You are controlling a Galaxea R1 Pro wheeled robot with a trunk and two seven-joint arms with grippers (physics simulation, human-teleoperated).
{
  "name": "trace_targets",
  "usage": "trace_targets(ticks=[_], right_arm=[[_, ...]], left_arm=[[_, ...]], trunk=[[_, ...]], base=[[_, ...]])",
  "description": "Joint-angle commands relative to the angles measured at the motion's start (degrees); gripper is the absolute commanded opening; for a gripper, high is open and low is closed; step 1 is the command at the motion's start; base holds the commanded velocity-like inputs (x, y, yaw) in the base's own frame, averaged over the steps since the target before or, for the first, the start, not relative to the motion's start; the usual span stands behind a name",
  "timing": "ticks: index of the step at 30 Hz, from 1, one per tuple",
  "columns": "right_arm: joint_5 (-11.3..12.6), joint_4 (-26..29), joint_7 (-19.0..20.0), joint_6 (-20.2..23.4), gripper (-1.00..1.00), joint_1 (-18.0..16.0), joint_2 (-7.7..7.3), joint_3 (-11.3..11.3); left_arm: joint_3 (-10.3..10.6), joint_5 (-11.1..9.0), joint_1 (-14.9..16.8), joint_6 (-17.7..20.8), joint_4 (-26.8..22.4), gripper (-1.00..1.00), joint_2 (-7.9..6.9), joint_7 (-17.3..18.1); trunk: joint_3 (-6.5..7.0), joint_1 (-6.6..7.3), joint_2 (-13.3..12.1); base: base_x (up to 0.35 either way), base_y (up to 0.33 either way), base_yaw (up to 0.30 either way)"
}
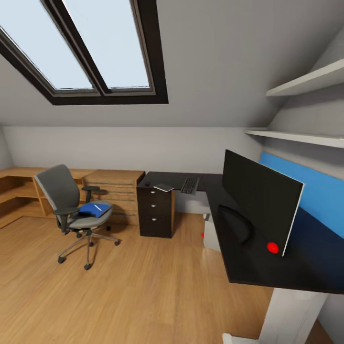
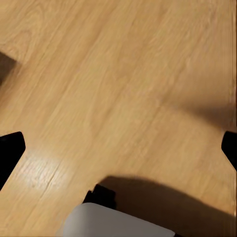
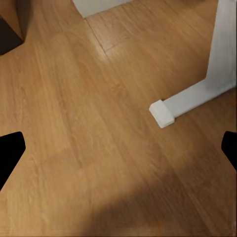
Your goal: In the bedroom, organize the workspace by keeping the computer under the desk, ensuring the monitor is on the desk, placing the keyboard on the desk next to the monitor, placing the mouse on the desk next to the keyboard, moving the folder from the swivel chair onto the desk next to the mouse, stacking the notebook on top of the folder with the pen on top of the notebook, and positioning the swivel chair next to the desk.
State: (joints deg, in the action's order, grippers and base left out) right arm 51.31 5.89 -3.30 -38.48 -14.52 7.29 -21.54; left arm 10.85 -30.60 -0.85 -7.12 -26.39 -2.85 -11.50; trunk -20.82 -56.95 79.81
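The left gripper (image 2: 118, 143) hangs over bare wood floor (image 2: 123, 74) with its two dark fingertips (image 2: 9, 150) spread wide at opposite edges of the left wrist view, holding nothing; the right gripper (image 3: 118, 145) is likewise spread wide and empty above the floor, near a white desk leg (image 3: 197, 94) whose foot lies flat on the boards. In the head view, the swivel chair (image 1: 64, 200) stands at centre left, well apart from the desk, with the bright blue folder (image 1: 94, 209) lying on its seat and a thin pale pen (image 1: 98, 207) on top of the folder. The black L-shaped desk (image 1: 248, 267) runs from the centre to the lower right of the frame; its drawer unit (image 1: 155, 212) sits under the far end. On that far stretch of desktop lie the keyboard (image 1: 189, 185) and, just to its left, a flat dark notebook (image 1: 164, 187) at the desk's front edge. The large black monitor (image 1: 258, 203) stands on the near stretch at right, seen from an angle, with a red dot at its base. The light grey computer (image 1: 210, 234) sits on the floor beneath the desk. A blue wall panel (image 1: 310, 191) lies behind the monitor, shelves (image 1: 306, 83) sit at upper right, and a dark-framed skylight (image 1: 81, 48) sits at upper left
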Motion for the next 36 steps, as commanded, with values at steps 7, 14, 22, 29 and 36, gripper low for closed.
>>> trace_targets(ticks=[7, 14, 22, 29, 36], right_arm=[[0.19, 0.0, -0.33, -0.1, 1.0, -0.07, 0.01, -0.81], [0.19, 0.0, -0.36, -0.1, 1.0, -0.07, 0.0, -0.86], [0.27, 0.0, -0.39, -0.1, 1.0, -0.06, 0.08, -0.87], [0.28, 0.08, -0.39, -0.1, 1.0, -0.06, -0.1, -0.79], [0.28, 0.02, -0.39, -0.1, 1.0, -0.04, -0.13, -0.78]], left_arm=[[0.49, -0.51, -0.03, -0.18, -0.16, 1.0, -0.12, -0.46], [0.41, -0.59, -0.03, -0.19, -0.16, 1.0, -0.13, -0.46], [0.4, -0.6, -0.03, -0.18, -0.16, 1.0, -0.13, -0.46], [0.26, -0.68, -0.03, -0.18, -0.07, 1.0, -0.17, -0.52], [0.29, -0.69, -0.03, -0.18, -0.07, 1.0, -0.14, -0.51]], trunk=[[-0.05, 0.0, 0.03], [-0.05, 0.0, 0.03], [-0.05, 0.0, 0.03], [-0.05, 0.0, 0.03], [-0.05, 0.0, 0.03]], base=[[-0.001, -0.336, -0.261], [-0.019, -0.23, -0.263], [-0.196, -0.199, -0.066], [-0.092, -0.075, -0.001], [-0.051, -0.106, 0.0]])
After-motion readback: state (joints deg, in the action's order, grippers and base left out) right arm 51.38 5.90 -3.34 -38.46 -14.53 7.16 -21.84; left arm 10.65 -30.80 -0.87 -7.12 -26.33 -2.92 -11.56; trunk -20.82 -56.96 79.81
